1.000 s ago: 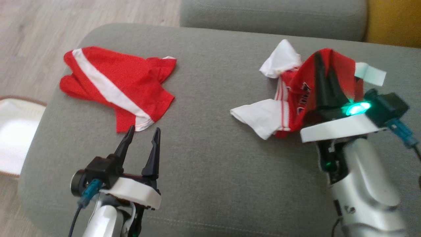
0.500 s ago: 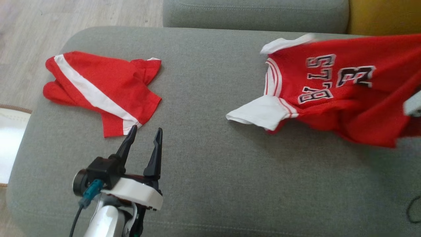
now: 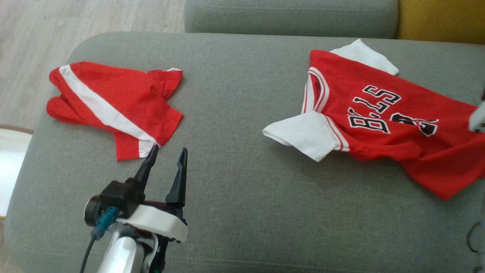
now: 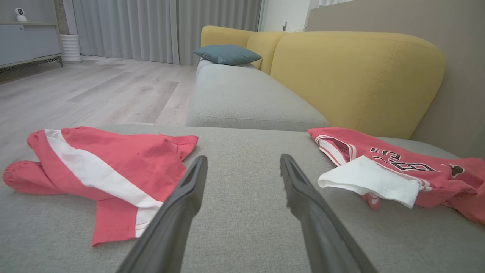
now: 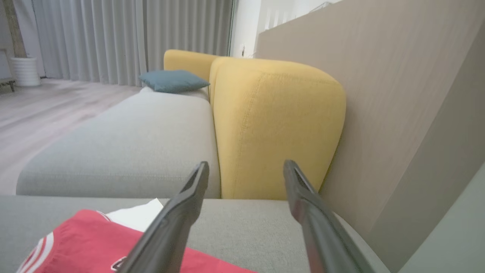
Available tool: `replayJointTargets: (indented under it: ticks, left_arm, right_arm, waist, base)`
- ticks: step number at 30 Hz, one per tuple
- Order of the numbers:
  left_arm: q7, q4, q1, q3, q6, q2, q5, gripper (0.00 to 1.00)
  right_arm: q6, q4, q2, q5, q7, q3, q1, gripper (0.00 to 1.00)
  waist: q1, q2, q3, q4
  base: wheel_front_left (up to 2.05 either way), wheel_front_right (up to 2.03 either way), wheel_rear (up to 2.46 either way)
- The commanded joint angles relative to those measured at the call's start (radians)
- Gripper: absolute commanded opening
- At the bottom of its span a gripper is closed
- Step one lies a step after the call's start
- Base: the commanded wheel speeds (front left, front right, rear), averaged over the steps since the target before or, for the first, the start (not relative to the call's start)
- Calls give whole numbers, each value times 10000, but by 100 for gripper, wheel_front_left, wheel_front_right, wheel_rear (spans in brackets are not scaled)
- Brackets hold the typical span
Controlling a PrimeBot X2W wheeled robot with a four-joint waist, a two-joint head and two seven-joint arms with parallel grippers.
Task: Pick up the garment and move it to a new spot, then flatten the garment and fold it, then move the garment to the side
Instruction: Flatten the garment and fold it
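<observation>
A red jersey with white sleeves and black lettering lies spread across the right side of the grey sofa cushion, a little rumpled at its lower right. It also shows in the left wrist view. My right gripper stands open with nothing between its fingers, at the jersey's right end. A pale blurred part of my right arm sits at the head view's right edge. My left gripper is open and empty near the cushion's front left, its tips apart.
Red shorts with a white stripe lie at the cushion's left, just beyond my left gripper. A yellow backrest rises behind the right end, and a second grey cushion lies at the back. Wooden floor is to the left.
The jersey was bunched up on my right gripper; it has been let go and now lies spread on the cushion. My right gripper has drawn back to the right. The camera shifted slightly.
</observation>
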Motion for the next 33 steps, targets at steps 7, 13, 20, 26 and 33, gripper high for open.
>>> replayJointTargets:
  ticks: [7,13,20,26,33]
  left_arm:
    - [-122,-394,-233,346,59,0,-138,100]
    - [-122,-557,-88,402,110,0,-310,100]
    - [-122,-610,34,323,118,0,-353,100]
    - [-122,-516,-54,154,36,-1,-308,100]
    - [-122,-382,-224,-71,20,-1,-350,100]
  right_arm:
    - [-7,-1953,1026,852,-1082,1498,959,100]
    - [-7,-3411,1543,1862,-1711,2778,2977,100]
    - [-7,-4028,1614,3094,-2152,3936,4613,100]
    - [-7,-4000,1617,2964,-2221,4298,4737,100]
    - [-7,-3481,1618,1990,-1636,4869,4246,100]
  waist:
    - [0,-1,-389,-318]
    - [0,-1,-543,-408]
    - [0,-1,-534,-412]
    - [0,-1,-338,-184]
    - [0,-1,68,427]
  base:
    - [0,0,0]
    - [0,0,0]
    - [0,0,0]
    - [0,0,0]
    - [0,0,0]
